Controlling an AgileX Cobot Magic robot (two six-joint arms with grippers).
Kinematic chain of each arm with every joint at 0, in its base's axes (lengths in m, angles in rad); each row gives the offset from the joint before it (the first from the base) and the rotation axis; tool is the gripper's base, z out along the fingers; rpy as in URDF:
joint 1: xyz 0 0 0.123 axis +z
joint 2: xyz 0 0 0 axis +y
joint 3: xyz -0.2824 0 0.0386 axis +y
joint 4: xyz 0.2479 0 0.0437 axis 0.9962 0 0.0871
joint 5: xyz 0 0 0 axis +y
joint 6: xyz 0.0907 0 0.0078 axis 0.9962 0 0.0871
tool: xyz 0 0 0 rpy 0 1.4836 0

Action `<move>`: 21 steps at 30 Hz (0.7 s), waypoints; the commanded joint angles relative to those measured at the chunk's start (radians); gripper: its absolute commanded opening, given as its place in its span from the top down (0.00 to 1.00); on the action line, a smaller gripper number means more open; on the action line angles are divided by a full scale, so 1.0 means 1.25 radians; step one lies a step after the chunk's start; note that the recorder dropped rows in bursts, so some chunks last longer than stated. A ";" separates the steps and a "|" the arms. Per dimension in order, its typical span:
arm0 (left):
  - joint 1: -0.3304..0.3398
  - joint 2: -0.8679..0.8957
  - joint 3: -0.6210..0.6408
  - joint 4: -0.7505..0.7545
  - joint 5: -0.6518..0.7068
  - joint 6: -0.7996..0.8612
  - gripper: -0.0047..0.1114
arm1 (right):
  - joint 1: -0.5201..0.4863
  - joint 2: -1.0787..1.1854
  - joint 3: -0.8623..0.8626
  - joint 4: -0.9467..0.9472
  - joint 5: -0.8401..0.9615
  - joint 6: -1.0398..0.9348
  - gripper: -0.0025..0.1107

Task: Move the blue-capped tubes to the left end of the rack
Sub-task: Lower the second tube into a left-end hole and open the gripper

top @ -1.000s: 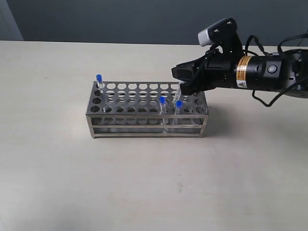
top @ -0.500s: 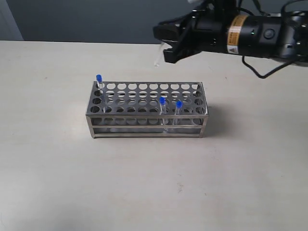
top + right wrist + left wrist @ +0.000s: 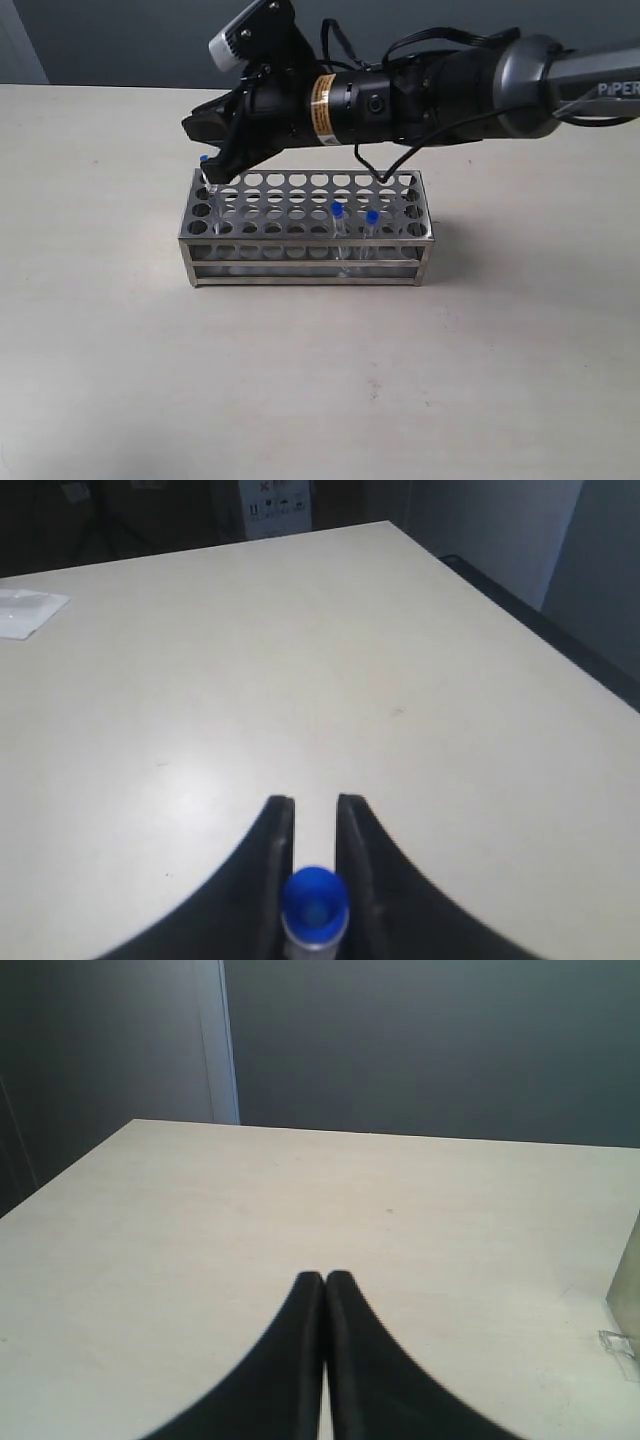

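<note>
In the exterior view the right end effector (image 3: 200, 155) reaches toward the counter's (image 3: 110, 360) left edge and hangs over the rack's (image 3: 300, 232) left end, beside a tube (image 3: 205, 160) standing there; two more tubes (image 3: 338, 211) stand upright nearer the right edge. The left wrist view shows the left end effector (image 3: 325, 1278) closed on nothing above bare counter. The right wrist view shows the right one clamped on a blue-capped tube (image 3: 313, 908), cap facing the camera; free holes probably lie just below, so a short lowering by this nearer arm looks enough.
</note>
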 commanded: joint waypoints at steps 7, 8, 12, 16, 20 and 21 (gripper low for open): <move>-0.005 -0.003 0.003 -0.003 0.000 -0.002 0.96 | 0.008 0.066 -0.069 -0.003 0.005 0.015 0.99; -0.005 -0.003 0.003 -0.003 0.000 -0.002 0.96 | 0.008 0.074 -0.076 -0.003 0.006 0.015 0.99; -0.005 -0.003 0.003 -0.003 0.000 -0.002 0.96 | 0.008 0.096 -0.087 -0.019 0.006 0.043 0.99; -0.005 -0.003 0.003 -0.003 0.000 -0.002 0.96 | 0.008 0.101 -0.087 -0.112 0.014 0.122 0.99; -0.005 -0.003 0.003 -0.003 0.000 -0.002 0.96 | 0.010 0.102 -0.099 -0.218 0.018 0.201 0.99; -0.005 -0.003 0.003 -0.003 0.000 -0.002 0.96 | 0.012 0.102 -0.101 -0.228 0.018 0.207 0.99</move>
